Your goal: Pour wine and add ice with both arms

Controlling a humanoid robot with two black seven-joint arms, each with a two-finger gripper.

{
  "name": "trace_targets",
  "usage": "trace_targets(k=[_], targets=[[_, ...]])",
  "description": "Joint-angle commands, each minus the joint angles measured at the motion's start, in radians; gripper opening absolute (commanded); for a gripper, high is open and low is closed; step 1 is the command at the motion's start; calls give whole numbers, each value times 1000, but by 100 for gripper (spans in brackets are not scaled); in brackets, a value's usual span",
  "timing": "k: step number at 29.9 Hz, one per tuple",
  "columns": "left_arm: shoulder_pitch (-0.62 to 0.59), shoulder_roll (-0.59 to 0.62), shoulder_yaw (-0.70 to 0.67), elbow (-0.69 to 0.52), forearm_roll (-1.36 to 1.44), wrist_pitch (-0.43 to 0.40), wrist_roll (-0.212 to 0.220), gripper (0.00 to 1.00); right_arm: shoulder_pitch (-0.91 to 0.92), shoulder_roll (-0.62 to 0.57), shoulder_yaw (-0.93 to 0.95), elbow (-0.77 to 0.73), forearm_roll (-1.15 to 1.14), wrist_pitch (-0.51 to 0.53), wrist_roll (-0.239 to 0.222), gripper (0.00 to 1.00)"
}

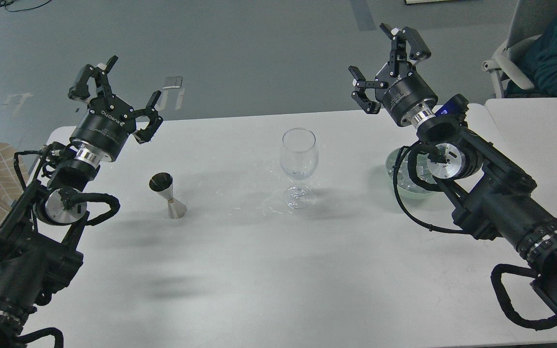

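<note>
Both arms raised over the white table, nothing picked up yet.
Left gripper and right gripper hang with fingers spread, empty. I judge pouring comes first: left must drop onto the steel jigger, left of the wine glass; ice sits in the bowl, right, half hidden by my arm.

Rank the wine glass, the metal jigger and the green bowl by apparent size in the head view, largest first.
1. Wine glass, tallest by far.
2. Green bowl, though the right arm hides much of it, so this rank is unsure.
3. Metal jigger, smallest.
</note>
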Motion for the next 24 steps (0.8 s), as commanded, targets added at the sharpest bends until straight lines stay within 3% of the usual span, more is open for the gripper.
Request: trace_targets(k=[1,19,24], targets=[[-1,1,-2,-1,0,3,0,99,1,-1,0,-1,0,0,0,100],[-5,-9,1,-3,0,14,8,99,2,-15,-18,3,0,2,0,100],[2,3,-7,-68,-17,29,23,99,2,-15,-32,5,-1,0,0,100]])
